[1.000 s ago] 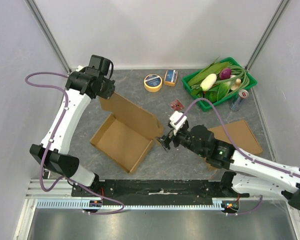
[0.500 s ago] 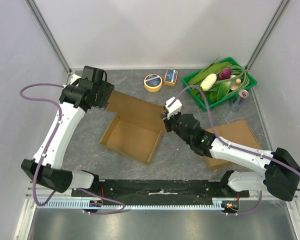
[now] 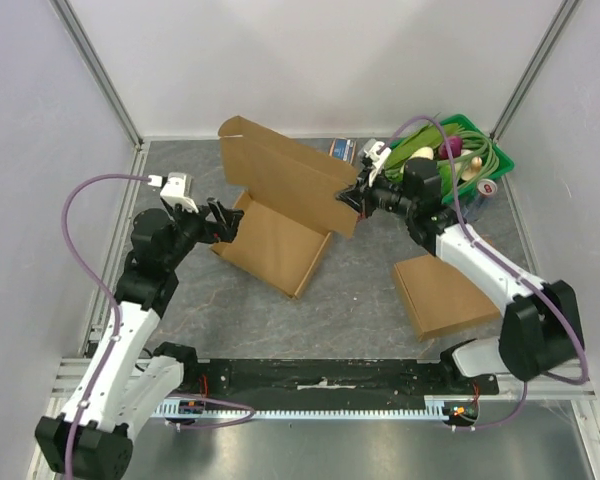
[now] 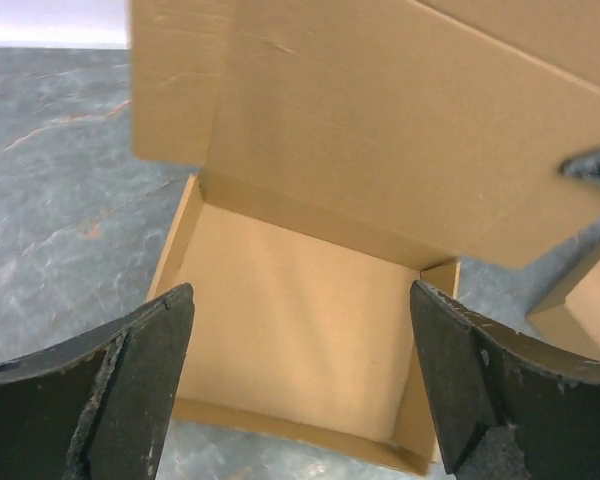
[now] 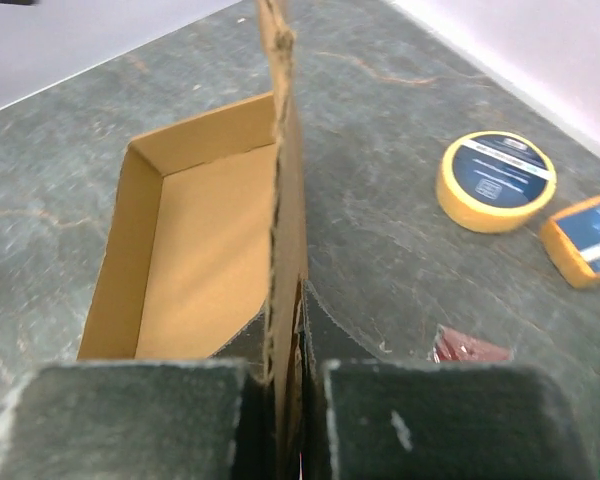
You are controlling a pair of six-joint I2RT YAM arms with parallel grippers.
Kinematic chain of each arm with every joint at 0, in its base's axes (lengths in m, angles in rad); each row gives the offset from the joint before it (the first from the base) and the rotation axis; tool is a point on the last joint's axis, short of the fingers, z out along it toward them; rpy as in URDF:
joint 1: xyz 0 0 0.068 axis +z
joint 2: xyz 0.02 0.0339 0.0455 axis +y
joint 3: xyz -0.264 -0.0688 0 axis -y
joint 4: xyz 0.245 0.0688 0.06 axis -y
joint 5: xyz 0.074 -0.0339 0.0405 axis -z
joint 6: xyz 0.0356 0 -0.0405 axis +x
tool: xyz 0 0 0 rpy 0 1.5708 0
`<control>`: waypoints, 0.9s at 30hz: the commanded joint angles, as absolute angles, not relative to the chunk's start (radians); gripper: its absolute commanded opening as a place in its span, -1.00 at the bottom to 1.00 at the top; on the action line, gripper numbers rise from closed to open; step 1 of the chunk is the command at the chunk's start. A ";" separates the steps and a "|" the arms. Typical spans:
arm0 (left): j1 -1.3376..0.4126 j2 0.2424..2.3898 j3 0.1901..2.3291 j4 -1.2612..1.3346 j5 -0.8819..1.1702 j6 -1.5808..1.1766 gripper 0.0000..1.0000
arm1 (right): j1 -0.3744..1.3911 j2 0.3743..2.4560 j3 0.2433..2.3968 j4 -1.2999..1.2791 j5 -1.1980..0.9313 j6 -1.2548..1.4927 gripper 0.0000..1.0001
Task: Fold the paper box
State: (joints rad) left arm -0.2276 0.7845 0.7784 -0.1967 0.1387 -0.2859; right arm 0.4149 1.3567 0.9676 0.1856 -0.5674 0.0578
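Box (image 3: 275,245) brown; table (image 3: 360,295) grey, marbled; tape roll (image 5: 495,180) yellow w/ navy label; tray (image 3: 502,150) green.

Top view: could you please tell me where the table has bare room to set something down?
Bare table lies between the paper box and the flat cardboard, and along the near edge. It is crowded around the green tray.

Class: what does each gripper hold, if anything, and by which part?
The right gripper pinches the upright lid flap of the paper box by its edge. The left gripper is open and holds nothing.
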 commanded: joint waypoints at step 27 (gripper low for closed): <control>0.207 1.355 0.793 0.402 0.696 -0.107 -0.94 | 0.328 1.614 1.257 0.052 -0.302 0.342 -0.01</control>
State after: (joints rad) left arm 0.1951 1.4677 0.8406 0.3977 0.8913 -0.1753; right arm 0.3317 1.6970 1.2907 -0.0288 -0.7597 0.0834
